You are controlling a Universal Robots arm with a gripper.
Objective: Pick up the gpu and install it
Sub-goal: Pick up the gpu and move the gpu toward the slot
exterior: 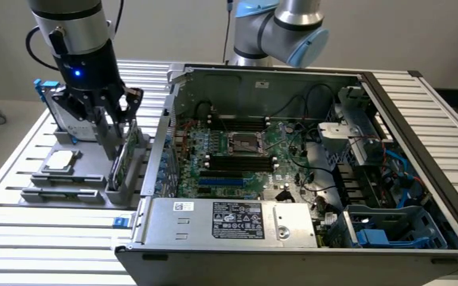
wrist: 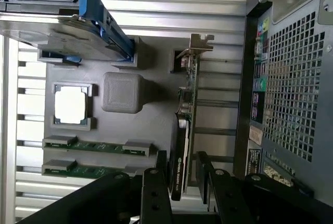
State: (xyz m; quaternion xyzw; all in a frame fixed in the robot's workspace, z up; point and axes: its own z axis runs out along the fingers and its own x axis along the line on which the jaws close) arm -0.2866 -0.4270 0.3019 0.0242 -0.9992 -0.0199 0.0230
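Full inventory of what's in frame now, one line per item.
table: 1, silver slats; under everything
holder: 1, grey; on table, exterior view's left
PC case: 1, dark, open; beside holder
gpu: 1, dark green-black, silver bracket; on edge in holder slot nearest PC case
hard drive: 1, silver, blue frame; upright in holder
CPU: 1, silver; flat in holder
RAM sticks: 2, green; side by side in holder
arm: 1, silver and blue; behind PC case
gripper: 1, black, open; straddling gpu
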